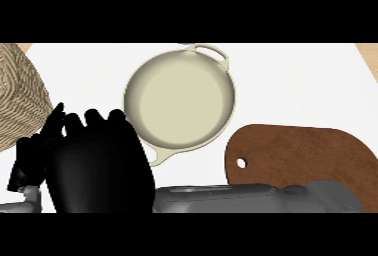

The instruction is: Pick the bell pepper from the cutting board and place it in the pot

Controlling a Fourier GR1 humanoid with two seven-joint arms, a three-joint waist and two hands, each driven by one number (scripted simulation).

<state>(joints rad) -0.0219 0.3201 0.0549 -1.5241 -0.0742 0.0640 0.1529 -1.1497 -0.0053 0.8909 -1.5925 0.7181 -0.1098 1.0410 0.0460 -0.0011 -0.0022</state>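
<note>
Bell pepper: not in sight. It is absent from the pot point(181, 100), whose cream hollow shows bare, and from the visible part of the cutting board point(303, 155), which lies just right of the pot and nearer the robot. Right hand point(100, 170): held up left of the pot's near handle, back to the view; whether it is closed on anything cannot be told, and the pepper may be hidden there. Left hand point(26, 162): mostly hidden, farther left of the pot, state unreadable. Step, judged: carry. Next move calls for bringing the right hand over the pot's mouth, then releasing.
</note>
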